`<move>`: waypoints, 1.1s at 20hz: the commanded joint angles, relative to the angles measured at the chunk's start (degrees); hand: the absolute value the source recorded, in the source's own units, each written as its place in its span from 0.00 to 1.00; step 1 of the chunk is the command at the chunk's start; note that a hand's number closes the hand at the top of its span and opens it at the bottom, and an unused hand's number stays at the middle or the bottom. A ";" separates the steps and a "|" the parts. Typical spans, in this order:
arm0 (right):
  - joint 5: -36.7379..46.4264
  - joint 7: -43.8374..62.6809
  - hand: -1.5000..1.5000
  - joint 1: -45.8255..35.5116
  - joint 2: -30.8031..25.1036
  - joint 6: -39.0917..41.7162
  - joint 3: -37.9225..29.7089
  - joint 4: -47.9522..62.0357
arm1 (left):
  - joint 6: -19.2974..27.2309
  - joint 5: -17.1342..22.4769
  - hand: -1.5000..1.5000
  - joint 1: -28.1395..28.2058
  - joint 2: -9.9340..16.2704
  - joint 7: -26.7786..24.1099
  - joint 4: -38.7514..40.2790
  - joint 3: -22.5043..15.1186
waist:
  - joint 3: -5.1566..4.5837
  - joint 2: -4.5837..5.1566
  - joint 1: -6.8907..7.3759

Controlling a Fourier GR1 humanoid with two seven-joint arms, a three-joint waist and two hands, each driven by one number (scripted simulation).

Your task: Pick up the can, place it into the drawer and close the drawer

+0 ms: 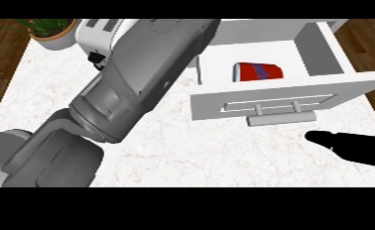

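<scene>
One red can (258, 71) lying in open drawer (322, 45), right hand (344, 145) near handle (282, 119)

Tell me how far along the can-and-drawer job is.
Done: the red can lies inside the open drawer. In hand: nothing visible; the right hand sits just below the drawer handle. The left hand is hidden behind its forearm. Left: closing the drawer.
</scene>
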 commanded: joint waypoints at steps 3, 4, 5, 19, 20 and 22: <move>12.06 -6.43 0.00 -4.00 -2.16 -2.03 5.43 9.50 | 0.95 1.27 0.00 -1.69 0.00 -0.29 0.58 -0.46 | 0.04 -0.36 1.24; 15.14 -5.63 0.00 -4.50 -1.41 -3.01 7.90 10.34 | -1.26 0.53 0.00 -2.21 0.00 -0.78 2.05 0.36 | -0.02 -0.31 2.27; 18.09 -5.74 0.00 -5.44 -0.29 -4.16 10.80 11.67 | 0.38 1.01 0.00 -1.91 0.00 -1.00 1.51 0.10 | -0.02 -0.36 2.26; 38.29 -12.80 0.00 -17.35 5.43 -19.57 17.86 46.45 | -5.33 -0.29 0.00 1.33 2.82 -2.21 1.38 1.99 | -0.08 -1.04 5.69; 37.23 -14.58 0.00 -20.32 4.37 -19.27 16.01 49.61 | -3.39 -0.96 0.00 -0.60 1.81 -1.13 1.54 1.83 | -0.06 -1.12 5.28; 39.57 -13.60 0.00 -22.29 6.23 -21.44 16.53 53.73 | -3.70 -1.44 0.00 -0.16 3.67 0.54 1.07 1.83 | -0.09 -1.37 5.56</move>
